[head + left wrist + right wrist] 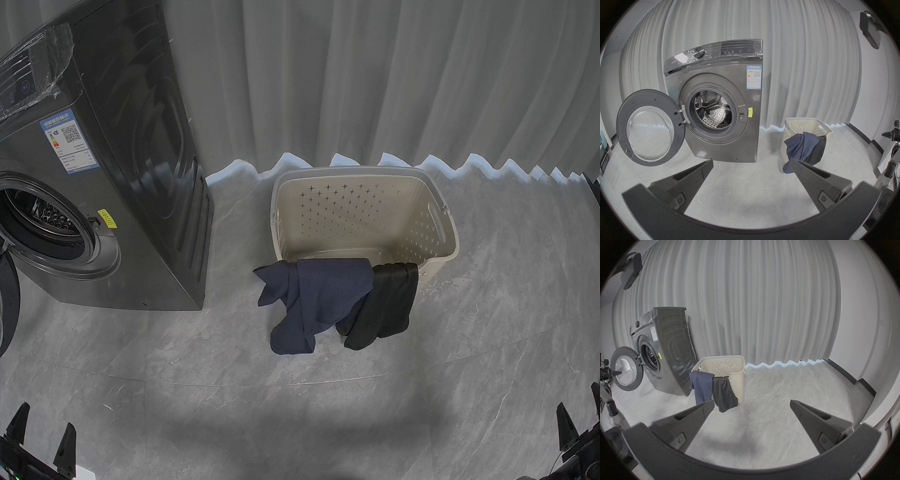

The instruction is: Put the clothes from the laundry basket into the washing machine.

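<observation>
A cream laundry basket (437, 215) stands on the grey floor in front of me. Over its near rim hang a navy blue garment (315, 297) and a black garment (384, 303), both trailing down outside. The grey washing machine (144, 156) stands at the left with its round door (650, 128) swung open and the drum (712, 111) showing. My left gripper (40, 431) is low at the near left, open and holding nothing. Low at the near right is my right gripper (581, 415), also open with nothing in it. Both are well short of the basket (725, 368).
A pale curtain (375, 81) runs along the back behind the basket and machine. Bare grey floor (300, 412) lies between me and the basket. A dark skirting edge (850, 377) runs along the right wall.
</observation>
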